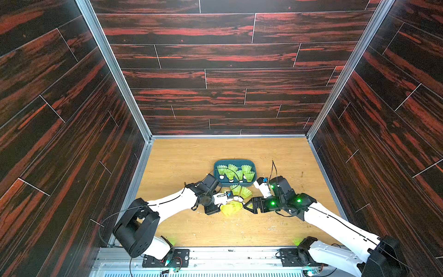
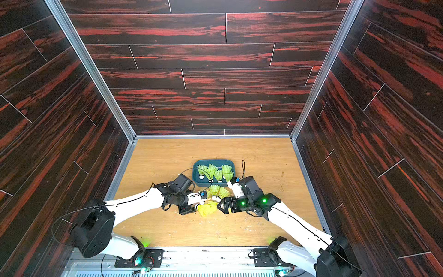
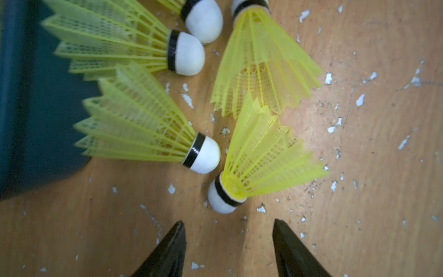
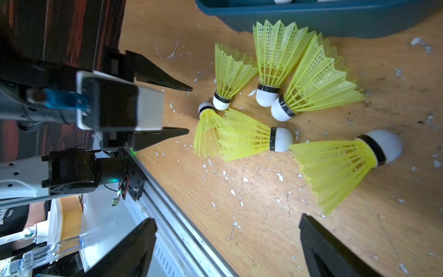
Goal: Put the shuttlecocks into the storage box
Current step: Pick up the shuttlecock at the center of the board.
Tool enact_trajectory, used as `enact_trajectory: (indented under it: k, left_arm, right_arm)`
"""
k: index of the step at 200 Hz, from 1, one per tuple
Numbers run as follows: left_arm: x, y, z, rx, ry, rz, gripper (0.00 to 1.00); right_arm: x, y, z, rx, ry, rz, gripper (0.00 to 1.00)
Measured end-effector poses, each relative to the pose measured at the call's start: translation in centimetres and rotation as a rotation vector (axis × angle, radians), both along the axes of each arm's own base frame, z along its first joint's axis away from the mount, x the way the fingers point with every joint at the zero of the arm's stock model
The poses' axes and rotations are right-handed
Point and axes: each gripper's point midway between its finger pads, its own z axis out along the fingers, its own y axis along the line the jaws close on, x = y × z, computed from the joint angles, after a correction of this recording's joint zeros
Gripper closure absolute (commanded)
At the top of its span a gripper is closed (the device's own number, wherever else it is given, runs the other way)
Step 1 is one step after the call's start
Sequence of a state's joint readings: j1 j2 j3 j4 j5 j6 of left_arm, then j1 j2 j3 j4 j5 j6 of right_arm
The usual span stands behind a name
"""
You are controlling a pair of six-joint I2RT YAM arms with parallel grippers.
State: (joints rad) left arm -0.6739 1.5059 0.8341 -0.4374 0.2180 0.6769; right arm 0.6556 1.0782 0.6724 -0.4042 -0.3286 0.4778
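The teal storage box (image 1: 251,165) (image 2: 196,165) holds several neon yellow-green shuttlecocks (image 1: 230,173). Several more lie on the wooden table just in front of it, in a loose cluster (image 1: 241,192) (image 2: 219,191) (image 4: 275,55). My left gripper (image 1: 221,206) (image 3: 227,224) (image 4: 189,109) is open and low at the cluster's left side. One shuttlecock's white cork (image 3: 221,202) lies just ahead of its jaws, untouched. My right gripper (image 1: 247,206) (image 4: 226,220) faces it from the right, wide open and holding nothing. A shuttlecock's skirt (image 4: 335,172) lies close to one of its fingers (image 4: 316,239).
The box's dark wall (image 3: 28,120) (image 4: 311,19) borders the cluster on the far side. White flecks litter the tabletop. An aluminium rail (image 1: 215,254) runs along the table's front edge, and dark wood-patterned walls enclose the other three sides.
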Motion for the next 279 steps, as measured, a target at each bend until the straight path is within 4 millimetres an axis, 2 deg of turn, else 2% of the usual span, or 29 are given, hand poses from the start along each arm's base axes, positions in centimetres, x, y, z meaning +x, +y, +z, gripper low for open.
enact_trajectory:
  k: [44, 147, 193, 224, 279]
  left_arm:
    - [-1.1, -0.1, -1.6, 0.056, 0.026, -0.065, 0.39]
    - [0.1, -1.1, -2.2, 0.123, -0.023, -0.130, 0.39]
    - [-0.5, -1.6, -2.6, 0.137, -0.019, -0.155, 0.52]
    - [-0.9, -1.9, -2.6, 0.139, -0.016, -0.162, 0.56]
    - [-1.8, -2.0, -2.7, 0.144, 0.010, -0.169, 0.55]
  right_arm:
    - [-0.2, -0.2, -0.2, -0.011, 0.013, 0.000, 0.03]
    - [-0.8, -1.3, 1.1, -0.008, -0.008, -0.025, 0.03]
    - [-0.5, -2.0, 0.9, -0.024, 0.000, -0.054, 0.03]
    - [-0.2, -2.4, 0.8, -0.029, 0.003, -0.073, 0.03]
    - [0.2, -2.9, 0.7, -0.034, 0.009, -0.095, 0.03]
